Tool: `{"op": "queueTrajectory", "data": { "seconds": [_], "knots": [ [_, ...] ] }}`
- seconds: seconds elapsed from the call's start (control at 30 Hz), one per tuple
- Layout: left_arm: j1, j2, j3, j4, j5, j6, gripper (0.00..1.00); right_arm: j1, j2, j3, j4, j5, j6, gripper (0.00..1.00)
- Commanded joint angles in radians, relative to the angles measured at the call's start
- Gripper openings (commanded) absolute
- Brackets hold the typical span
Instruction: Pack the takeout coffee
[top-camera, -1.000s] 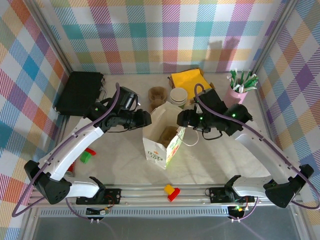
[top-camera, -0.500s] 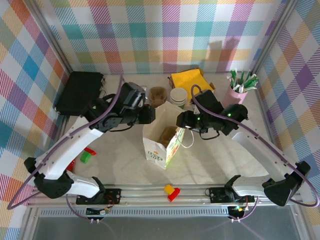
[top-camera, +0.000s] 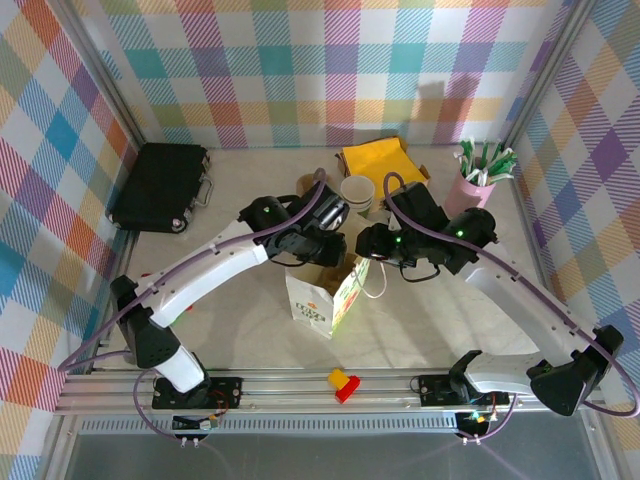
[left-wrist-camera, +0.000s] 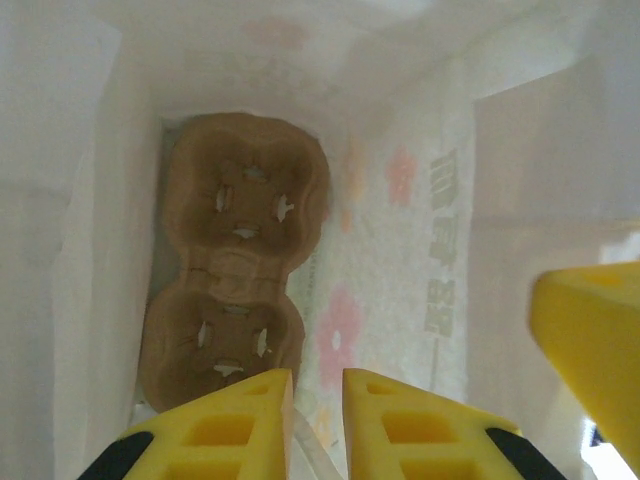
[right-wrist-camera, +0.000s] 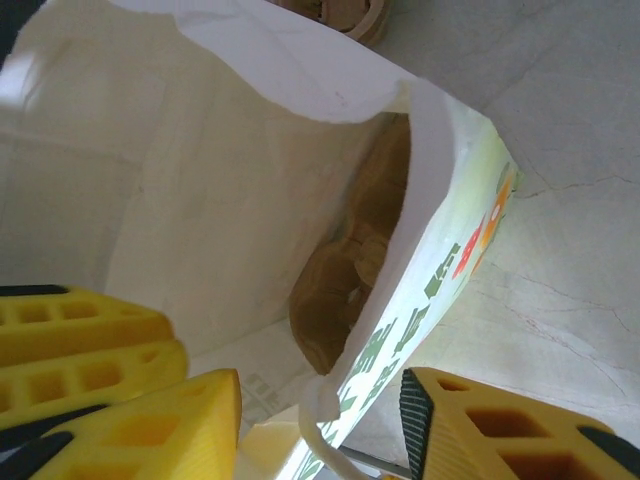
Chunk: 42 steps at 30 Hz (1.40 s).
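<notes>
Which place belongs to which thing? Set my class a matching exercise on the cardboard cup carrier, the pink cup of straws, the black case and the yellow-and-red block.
Things:
1. cardboard cup carrier
2. pink cup of straws
3. black case
4. yellow-and-red block

Places:
A. far left part of the table
B. on the front rail, between the arm bases
C. inside the white paper bag
D. far right corner of the table

Pairs: 1-C, 2-D, 3-A, 4-B
</notes>
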Motion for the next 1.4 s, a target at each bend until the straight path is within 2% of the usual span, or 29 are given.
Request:
{"op": "queueTrajectory", "data": {
  "seconds": [0.0, 0.67, 1.37],
  "knots": [
    [-0.007, 0.03, -0.029, -0.01, 0.012, 0.032, 0.19, -0.005, -0.029, -0.018, 0.016, -0.003, 0.001, 0.46],
    [-0.007, 0.131, -0.183, 0.114, 0.121, 0.079, 0.08, -0.005, -0.052, -0.04, 0.026, -0.001, -0.013, 0.37],
    [-0.001, 0.165, -0.213, 0.13, 0.107, 0.088, 0.04, -0.005, -0.066, -0.029, 0.043, 0.008, -0.033, 0.3]
  ]
}}
